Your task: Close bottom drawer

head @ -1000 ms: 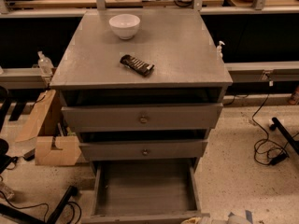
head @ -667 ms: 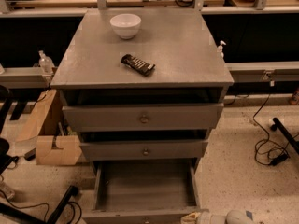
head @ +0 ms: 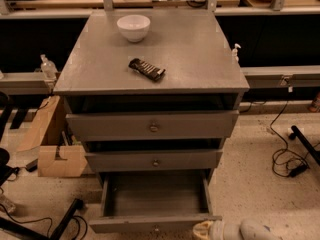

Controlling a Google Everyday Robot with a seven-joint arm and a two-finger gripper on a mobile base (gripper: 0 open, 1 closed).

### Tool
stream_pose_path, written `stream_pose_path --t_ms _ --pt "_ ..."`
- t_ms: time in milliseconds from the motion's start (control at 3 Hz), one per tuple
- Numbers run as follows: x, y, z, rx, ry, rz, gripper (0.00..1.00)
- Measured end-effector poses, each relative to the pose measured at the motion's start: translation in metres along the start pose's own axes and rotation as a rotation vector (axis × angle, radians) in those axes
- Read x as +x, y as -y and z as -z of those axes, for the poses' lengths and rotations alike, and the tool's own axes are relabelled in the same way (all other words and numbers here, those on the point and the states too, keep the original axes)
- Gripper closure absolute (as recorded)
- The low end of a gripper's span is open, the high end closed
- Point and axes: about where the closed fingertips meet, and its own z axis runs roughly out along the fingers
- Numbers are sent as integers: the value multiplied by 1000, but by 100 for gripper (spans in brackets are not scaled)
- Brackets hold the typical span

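Bottom drawer [head: 155, 198]: stands open toward the near side, front panel running left-right. Gripper [head: 206, 230]: low at near right, seemingly just beside that panel's right end. Whether it is open or closed, cannot tell.

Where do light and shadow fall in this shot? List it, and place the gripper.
Camera view: warm overhead light washes the cabinet top, and the bowl is brightest. Camera view: black shadow fills the gaps above the top drawer and middle drawer; the open bottom drawer is dim inside but readable. Camera view: the gripper shows pale at the lower edge, right of that drawer's front.
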Motion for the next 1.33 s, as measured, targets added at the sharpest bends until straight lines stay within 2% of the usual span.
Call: stream_pose_path --t_ms 333,667,1000,1333 --pt "0 -1 0 0 0 0 100" --pt "-6 29 -13 11 -2 -14 100" --pt "-6 34 -14 13 -3 -18 100" --pt "-13 64 -27 24 -8 -34 100"
